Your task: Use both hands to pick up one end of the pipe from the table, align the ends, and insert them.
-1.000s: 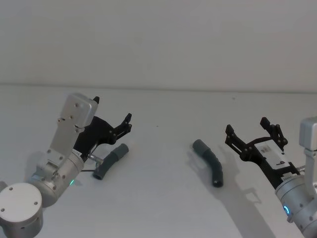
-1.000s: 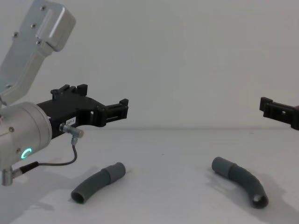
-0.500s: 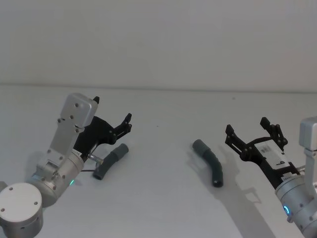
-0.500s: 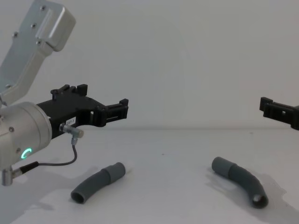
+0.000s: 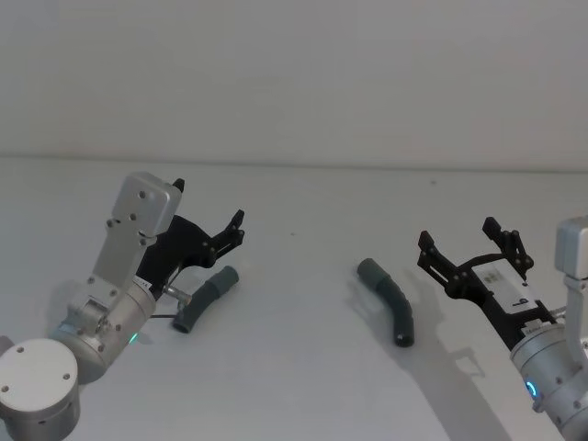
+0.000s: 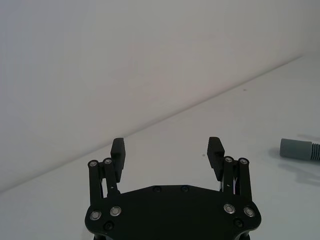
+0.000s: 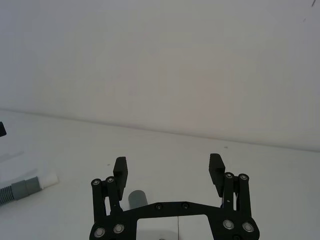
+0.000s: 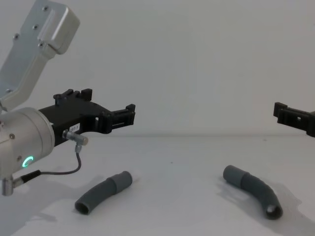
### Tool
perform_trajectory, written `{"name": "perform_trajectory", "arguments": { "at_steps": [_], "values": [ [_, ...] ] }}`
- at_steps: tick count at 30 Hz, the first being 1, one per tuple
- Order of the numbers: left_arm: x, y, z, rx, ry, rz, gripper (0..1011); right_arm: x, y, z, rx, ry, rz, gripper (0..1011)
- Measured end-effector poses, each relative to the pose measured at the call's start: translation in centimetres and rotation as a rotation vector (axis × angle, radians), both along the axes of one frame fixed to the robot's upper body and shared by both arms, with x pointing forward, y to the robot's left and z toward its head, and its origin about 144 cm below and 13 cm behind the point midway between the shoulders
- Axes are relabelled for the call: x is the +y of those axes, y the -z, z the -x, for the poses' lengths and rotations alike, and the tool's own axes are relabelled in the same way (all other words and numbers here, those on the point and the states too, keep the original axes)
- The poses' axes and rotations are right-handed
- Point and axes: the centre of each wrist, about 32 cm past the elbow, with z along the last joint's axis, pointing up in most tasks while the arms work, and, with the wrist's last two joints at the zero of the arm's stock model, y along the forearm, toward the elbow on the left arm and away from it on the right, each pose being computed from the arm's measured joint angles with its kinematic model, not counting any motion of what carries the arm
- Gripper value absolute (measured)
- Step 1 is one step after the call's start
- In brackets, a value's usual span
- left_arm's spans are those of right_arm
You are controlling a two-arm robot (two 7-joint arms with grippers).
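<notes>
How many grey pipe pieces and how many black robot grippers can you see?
Grey pipe pieces: 2, the left piece and the right piece.
Black grippers: 2, the left gripper and the right gripper, both open.
Total: 4.

Free room: wide, unobstructed table point(image 5: 294, 367).
We find bare surface between left piece point(image 5: 204, 299) and right piece point(image 5: 390, 300), well apart; left gripper point(image 5: 209, 204) and right gripper point(image 5: 457, 232), jaws spread, hang raised near them, approach clear.

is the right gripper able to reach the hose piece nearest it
Probably yes: the right gripper is open, raised beside the right hose piece, which lies free on the table, nothing between them.
</notes>
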Motion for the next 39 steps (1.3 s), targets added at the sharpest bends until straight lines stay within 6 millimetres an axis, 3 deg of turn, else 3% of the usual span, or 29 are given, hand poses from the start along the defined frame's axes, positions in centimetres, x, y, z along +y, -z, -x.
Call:
{"name": "perform_trajectory", "arguments": {
  "at_steps": [24, 39],
  "values": [
    [0.0, -0.2, -0.1, 0.014, 0.025, -0.007, 1001, 0.0, 0.0, 0.0, 0.0, 0.0, 0.0, 1001],
    [0.8, -2.3, -1.2, 0.164, 0.167, -0.048, 1001, 0.0, 0.0, 0.0, 0.0, 0.0, 0.0, 1001]
  ]
}}
